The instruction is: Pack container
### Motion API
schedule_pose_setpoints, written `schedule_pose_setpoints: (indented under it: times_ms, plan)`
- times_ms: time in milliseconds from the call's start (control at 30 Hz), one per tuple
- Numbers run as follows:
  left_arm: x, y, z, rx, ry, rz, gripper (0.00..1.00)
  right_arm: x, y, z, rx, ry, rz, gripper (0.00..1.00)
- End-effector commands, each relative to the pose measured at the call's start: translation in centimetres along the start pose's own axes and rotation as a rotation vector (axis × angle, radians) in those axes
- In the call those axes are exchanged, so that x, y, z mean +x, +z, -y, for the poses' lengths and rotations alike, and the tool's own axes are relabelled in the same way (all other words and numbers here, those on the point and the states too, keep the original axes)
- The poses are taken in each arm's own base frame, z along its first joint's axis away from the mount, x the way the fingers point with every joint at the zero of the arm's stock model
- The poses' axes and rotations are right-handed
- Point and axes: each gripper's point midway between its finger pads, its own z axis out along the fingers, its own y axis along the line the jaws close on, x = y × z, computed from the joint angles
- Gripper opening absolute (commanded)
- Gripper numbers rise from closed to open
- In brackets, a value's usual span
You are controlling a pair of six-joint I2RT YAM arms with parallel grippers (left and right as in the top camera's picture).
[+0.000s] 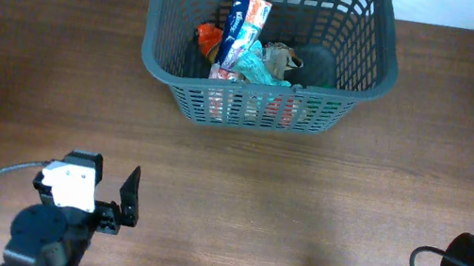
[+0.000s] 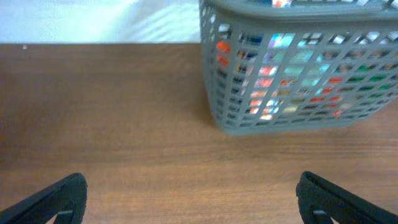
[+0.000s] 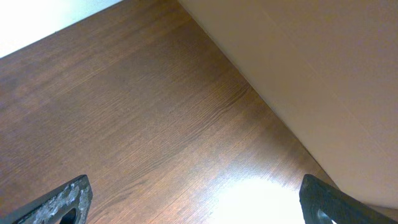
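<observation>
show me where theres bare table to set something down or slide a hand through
Widest free patch: the brown wooden table between the dark grey slotted plastic basket and the open left gripper and right gripper. Bare wood also flanks the basket left and right. Crowded: inside the basket, piled with colourful packets.
</observation>
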Motion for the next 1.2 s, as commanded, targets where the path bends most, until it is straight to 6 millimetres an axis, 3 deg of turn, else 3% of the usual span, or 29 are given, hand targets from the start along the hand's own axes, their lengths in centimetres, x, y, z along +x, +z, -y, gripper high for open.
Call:
schedule_pose_setpoints:
  times_ms: [0,233,833,1167]
  plan:
    - [1.8,0.6,-0.2,0.005,0.008,0.007,0.99,0.0,0.2,-0.1,-0.004,0.017,-0.004,0.99]
    - [3.8,1.8,-0.6,0.007,-0.011,0.056,0.99,0.0,0.2,-0.1,-0.004,0.017,-0.004,0.99]
    - [4.7,4.8,-0.5,0.042,-0.08,0.248,0.99,0.0,0.2,-0.1,-0.004,0.017,-0.004,0.99]
    - [6.5,6.4,-0.5,0.049,-0.076,0.241,0.99,0.0,0.2,-0.1,-0.004,0.017,-0.004,0.99]
